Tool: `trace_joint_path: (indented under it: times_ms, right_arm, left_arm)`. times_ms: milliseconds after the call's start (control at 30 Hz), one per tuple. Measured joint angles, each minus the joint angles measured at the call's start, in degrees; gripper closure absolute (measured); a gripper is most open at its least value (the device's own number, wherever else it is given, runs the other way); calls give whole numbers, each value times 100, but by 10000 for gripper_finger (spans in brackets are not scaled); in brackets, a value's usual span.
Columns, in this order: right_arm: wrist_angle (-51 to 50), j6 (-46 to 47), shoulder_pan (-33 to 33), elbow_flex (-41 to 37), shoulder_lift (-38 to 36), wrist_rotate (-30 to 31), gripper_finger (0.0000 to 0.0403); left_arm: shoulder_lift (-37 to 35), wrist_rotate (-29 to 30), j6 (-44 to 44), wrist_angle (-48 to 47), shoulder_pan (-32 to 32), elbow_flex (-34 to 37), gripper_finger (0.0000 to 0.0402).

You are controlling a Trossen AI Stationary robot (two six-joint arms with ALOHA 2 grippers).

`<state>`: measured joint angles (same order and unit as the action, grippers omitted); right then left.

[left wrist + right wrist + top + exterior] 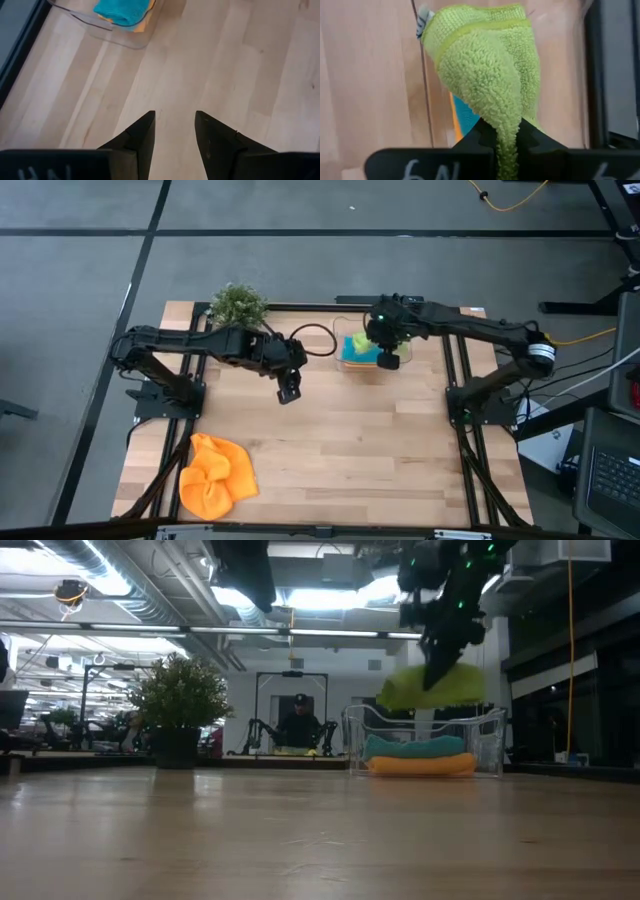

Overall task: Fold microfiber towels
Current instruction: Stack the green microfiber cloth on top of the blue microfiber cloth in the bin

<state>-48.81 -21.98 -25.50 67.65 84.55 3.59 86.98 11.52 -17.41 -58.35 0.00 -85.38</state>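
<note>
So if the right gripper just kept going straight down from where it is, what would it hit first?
Most likely the teal towel lying on the orange one in the clear tub. The right gripper hangs above the tub, shut on the green towel, though how well it lines up in depth is unclear.

Left gripper (289, 393) hangs over bare table (350, 450), left of centre. Right gripper (388, 358) is above the tub (346, 362) at the far edge, with green towel (360, 340) in its jaws and teal towel (357, 351) below it. Orange towel (215, 475) lies crumpled at near left. Plant (238, 304) stands far left.
</note>
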Motion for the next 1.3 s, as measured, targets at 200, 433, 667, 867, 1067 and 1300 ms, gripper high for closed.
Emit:
trace_joint_path:
  times_ms: [200,433,667,867,1067,1300]
  right_arm:
    - [194,-682,-416,28,686,-81,386]
    - [511,-991,-786,409,1090,-311,386]
    - [619,-1437,-1061,444,1537,-763,386]
    - [1142,-1489,-1182,444,1528,-290,386]
    - [1357,-1963,-1186,444,1534,-181,386]
    - [1372,-1995,-1123,425,1542,-169,386]
  left_arm:
    - [0,0,-2,14,160,0,269]
    - [0,-1,-4,14,254,0,269]
    - [0,-1,-10,14,301,0,269]
    - [0,-1,-11,12,301,0,269]
    - [0,-1,-7,14,301,-2,269]
    - [0,15,-4,13,301,-2,269]
